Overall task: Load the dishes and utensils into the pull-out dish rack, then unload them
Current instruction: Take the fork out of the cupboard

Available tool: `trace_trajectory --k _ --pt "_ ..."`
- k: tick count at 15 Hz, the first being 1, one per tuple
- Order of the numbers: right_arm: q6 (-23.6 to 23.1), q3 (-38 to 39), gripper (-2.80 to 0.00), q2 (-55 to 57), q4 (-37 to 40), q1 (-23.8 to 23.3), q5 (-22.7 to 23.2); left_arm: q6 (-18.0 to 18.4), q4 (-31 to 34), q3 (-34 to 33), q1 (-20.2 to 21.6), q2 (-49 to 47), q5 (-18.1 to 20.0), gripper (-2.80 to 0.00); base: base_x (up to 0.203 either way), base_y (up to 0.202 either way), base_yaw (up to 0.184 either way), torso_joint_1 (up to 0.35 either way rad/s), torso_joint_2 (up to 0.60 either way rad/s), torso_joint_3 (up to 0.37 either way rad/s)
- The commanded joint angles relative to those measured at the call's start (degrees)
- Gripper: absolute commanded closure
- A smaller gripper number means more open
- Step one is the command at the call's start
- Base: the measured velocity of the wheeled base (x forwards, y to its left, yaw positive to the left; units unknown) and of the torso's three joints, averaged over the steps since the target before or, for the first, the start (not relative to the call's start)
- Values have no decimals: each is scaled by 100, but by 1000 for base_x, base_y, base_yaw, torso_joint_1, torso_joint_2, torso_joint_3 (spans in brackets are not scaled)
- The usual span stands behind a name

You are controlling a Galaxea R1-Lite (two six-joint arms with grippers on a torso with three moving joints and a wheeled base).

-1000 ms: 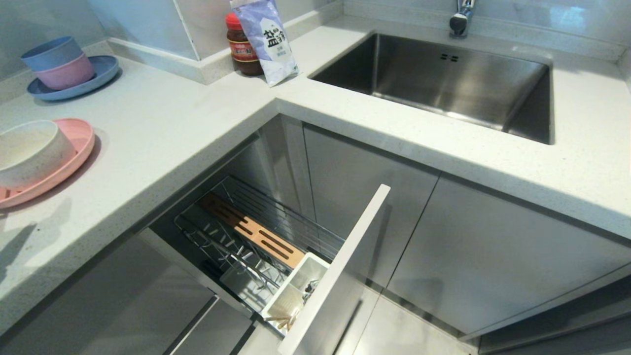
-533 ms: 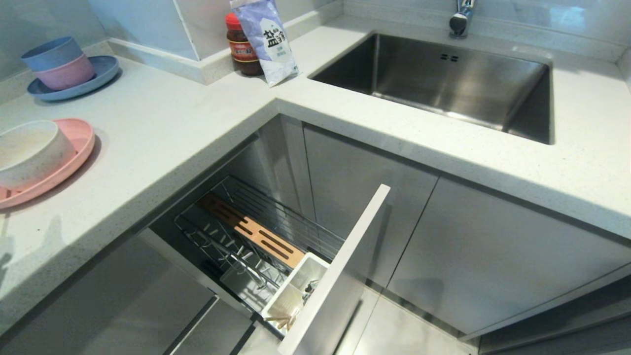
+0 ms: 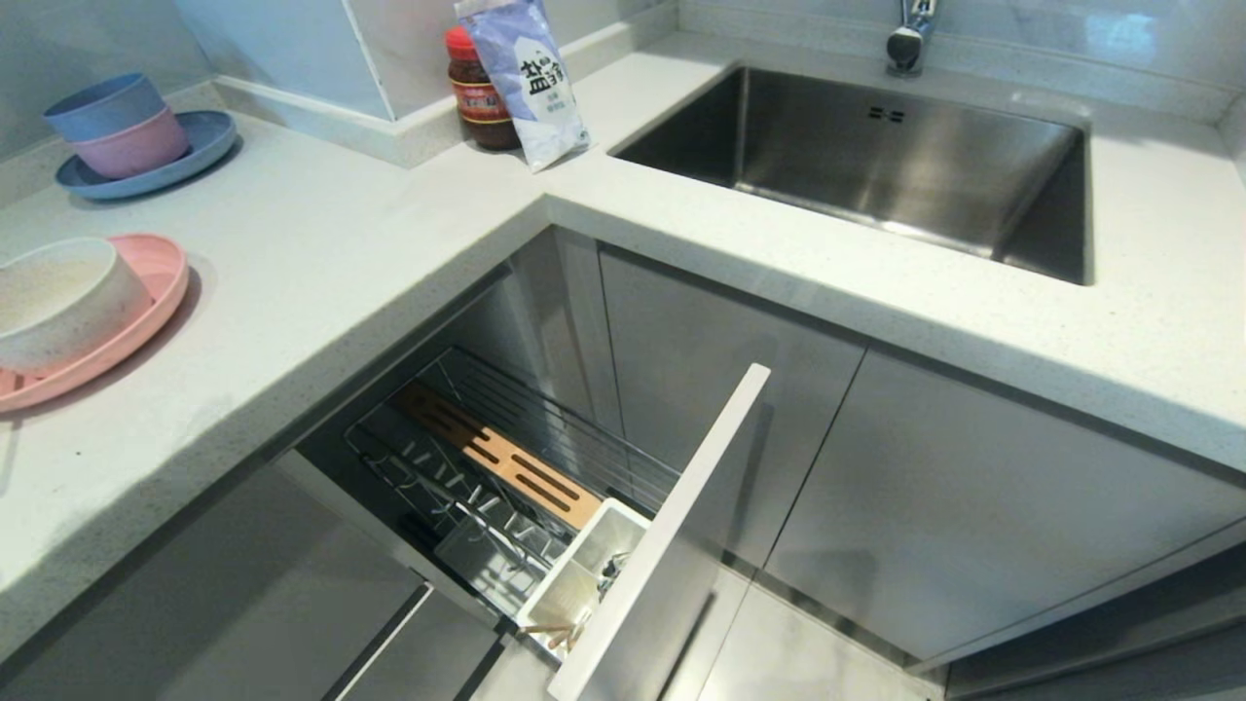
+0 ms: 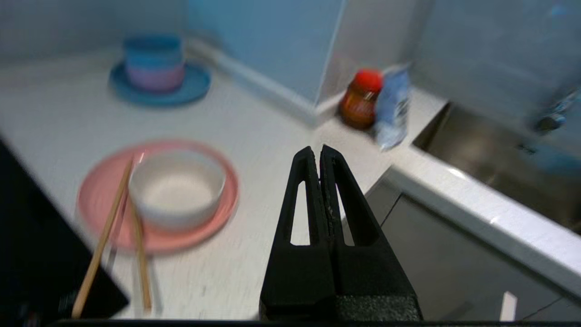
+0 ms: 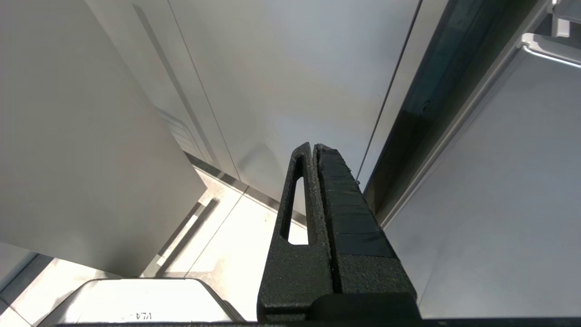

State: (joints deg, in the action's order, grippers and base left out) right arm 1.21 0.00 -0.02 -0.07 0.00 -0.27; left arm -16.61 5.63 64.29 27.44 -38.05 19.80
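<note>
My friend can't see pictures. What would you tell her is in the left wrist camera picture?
The left gripper, fingers shut and empty, hangs above a pale countertop. An off-white bowl sits on a pink plate with wooden chopsticks leaning on its rim. Behind are stacked bowls on a blue plate.

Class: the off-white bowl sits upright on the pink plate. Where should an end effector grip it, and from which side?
Probably the rim of the bowl, from above: one finger inside the open mouth, one outside the wall, on the side away from the chopsticks lying across the pink plate.
</note>
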Motion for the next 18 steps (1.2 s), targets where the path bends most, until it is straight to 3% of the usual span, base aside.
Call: trace_trajectory --k 1,4,6,13,18 --pt "2 9 0 -15 -1 0 0 -6 -28 865 -384 -768 -37 0 0 0 0 0 0 0" --pt "2 9 0 -15 -1 0 0 -499 -31 1481 -1300 -1486 -473 0 0 0 0 0 0 0" --pt "2 9 0 -15 -1 0 0 -644 100 1591 -1998 -1745 -756 0 0 0 0 0 0 0" --pt "2 9 0 -15 -1 0 0 -758 800 1390 -4196 -2049 -1051 0 0 0 0 0 0 0" --pt "2 9 0 -15 -1 0 0 -743 908 832 -5425 -2574 -1252 0 0 0 0 0 0 0"
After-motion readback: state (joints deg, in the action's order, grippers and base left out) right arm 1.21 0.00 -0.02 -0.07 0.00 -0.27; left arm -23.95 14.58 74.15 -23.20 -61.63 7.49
